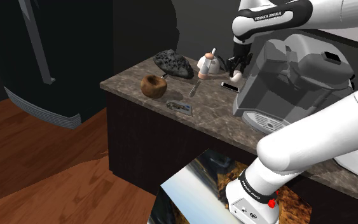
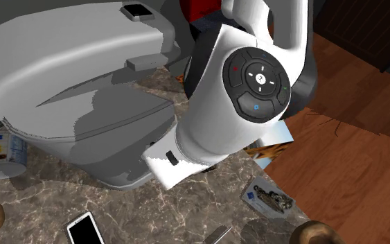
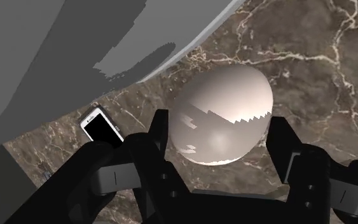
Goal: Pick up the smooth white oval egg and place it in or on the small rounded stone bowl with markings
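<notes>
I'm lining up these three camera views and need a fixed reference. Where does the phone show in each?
Shoulder view: the phone lies on the counter, just left of the grey appliance.
Second exterior view: the phone is at the bottom edge, left of centre, below the appliance.
Wrist view: the phone lies close by the appliance's edge.
Shared landmark: the grey appliance.

The shoulder camera stood beside and a little behind the arm (image 1: 311,143), looking down and away across the marble surface (image 1: 212,105) from some way off. The second exterior camera hung close above that surface, facing steeply down, with wooden floor (image 2: 346,173) at that view's right. The wrist camera looked along the claw (image 3: 219,127), very near the egg (image 3: 225,95). All three shared one patch of the surface: the white phone (image 2: 84,229) and the big grey appliance (image 3: 50,57) beside it.
</notes>
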{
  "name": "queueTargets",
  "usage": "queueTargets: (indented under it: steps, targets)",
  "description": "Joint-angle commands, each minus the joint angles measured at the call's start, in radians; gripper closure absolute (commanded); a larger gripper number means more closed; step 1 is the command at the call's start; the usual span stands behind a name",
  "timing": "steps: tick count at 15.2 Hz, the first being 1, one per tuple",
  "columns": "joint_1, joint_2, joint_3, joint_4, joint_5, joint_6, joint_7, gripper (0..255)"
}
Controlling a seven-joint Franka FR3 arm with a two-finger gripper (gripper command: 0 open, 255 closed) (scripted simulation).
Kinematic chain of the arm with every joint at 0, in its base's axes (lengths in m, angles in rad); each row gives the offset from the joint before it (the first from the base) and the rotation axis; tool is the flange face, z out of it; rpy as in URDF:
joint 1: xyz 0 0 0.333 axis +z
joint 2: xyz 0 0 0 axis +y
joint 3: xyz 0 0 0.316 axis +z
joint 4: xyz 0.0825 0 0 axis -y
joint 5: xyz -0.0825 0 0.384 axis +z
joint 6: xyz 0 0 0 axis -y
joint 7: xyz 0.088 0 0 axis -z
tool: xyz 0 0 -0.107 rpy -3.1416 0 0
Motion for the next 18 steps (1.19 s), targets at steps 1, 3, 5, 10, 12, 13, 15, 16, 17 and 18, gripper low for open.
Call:
queueTargets:
  steps: [1, 3, 5, 10, 12, 13, 15, 16, 17, 18]
  targets:
    - [0.022, 0.016, 0.034, 0.021, 0.014, -0.022, 0.045, 255]
    - [0.043, 0.034, 0.065, 0.044, 0.027, -0.041, 0.088, 255]
    - [0.064, 0.056, 0.095, 0.071, 0.039, -0.061, 0.130, 255]
    - [0.114, 0.128, 0.168, 0.158, 0.064, -0.111, 0.233, 255]
    - [0.134, 0.163, 0.195, 0.201, 0.072, -0.133, 0.273, 255]
    - [0.144, 0.182, 0.208, 0.224, 0.075, -0.144, 0.293, 255]
    - [0.164, 0.222, 0.233, 0.274, 0.079, -0.167, 0.332, 255]
    - [0.174, 0.244, 0.245, 0.302, 0.080, -0.179, 0.352, 255]
    - [0.185, 0.266, 0.256, 0.330, 0.081, -0.191, 0.371, 255]
    - [0.195, 0.289, 0.268, 0.360, 0.081, -0.204, 0.390, 255]
